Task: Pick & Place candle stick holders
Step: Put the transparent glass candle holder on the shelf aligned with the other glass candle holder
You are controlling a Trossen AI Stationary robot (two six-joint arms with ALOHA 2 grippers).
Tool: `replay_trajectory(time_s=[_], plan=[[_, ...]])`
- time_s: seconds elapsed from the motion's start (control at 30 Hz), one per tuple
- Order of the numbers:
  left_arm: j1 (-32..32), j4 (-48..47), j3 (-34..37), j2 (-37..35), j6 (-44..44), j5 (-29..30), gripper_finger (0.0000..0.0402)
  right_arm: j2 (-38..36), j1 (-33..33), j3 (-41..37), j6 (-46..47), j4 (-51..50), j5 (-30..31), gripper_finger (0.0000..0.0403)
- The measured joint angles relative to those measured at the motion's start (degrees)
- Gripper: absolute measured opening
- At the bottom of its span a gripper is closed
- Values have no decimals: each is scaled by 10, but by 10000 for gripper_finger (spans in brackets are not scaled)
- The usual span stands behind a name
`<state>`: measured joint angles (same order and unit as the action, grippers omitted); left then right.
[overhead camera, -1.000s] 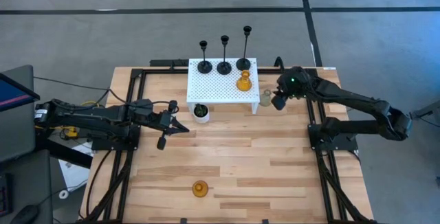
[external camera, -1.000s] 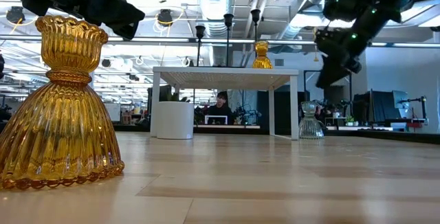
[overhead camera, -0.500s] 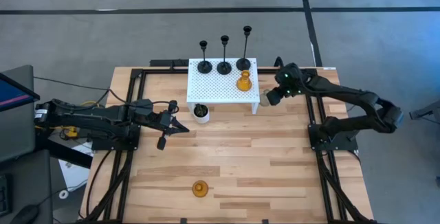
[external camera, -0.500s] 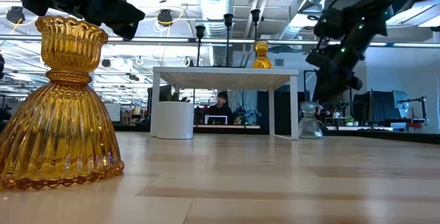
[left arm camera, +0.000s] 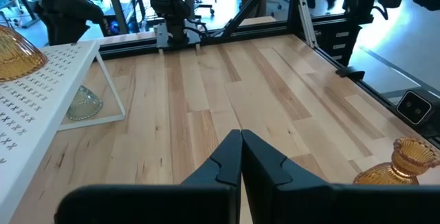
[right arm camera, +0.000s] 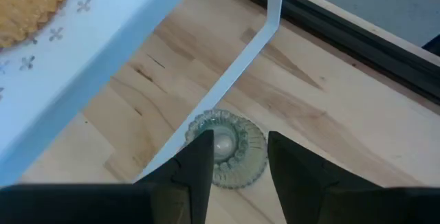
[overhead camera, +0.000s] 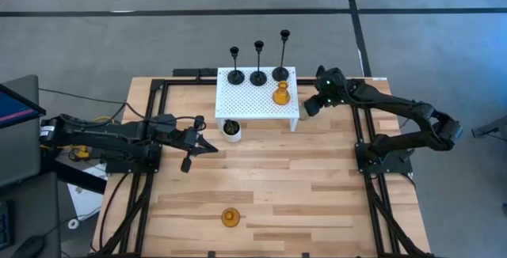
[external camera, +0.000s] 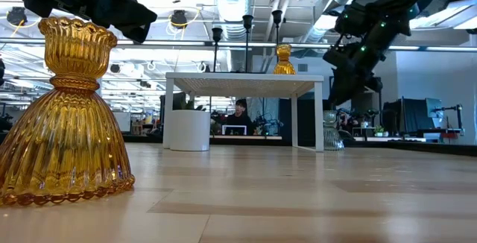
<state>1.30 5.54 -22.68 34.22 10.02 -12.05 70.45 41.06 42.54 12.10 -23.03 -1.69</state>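
On the wooden table (overhead camera: 317,187), beside the white stand's (overhead camera: 253,100) leg at its 3 o'clock, the clear glass holder (right arm camera: 225,147) sits directly below the right gripper (right arm camera: 237,157), fingers apart. The left gripper (left arm camera: 240,157) is closed.

Light: bright and even over my table (overhead camera: 317,187), shadows faint | Source: ceiling lamps (external camera: 179,18) at 12 o'clock in my low view, glaring | Focus: the near amber holder (external camera: 65,116) at 9 o'clock is soft | Blur: none.
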Motion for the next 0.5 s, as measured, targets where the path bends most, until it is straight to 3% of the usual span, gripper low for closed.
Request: replay_trajectory(time_s=[0.5], plan=[[0, -3, 0, 0, 0, 0, 8, 2, 0, 7, 15, -11, 0, 243]])
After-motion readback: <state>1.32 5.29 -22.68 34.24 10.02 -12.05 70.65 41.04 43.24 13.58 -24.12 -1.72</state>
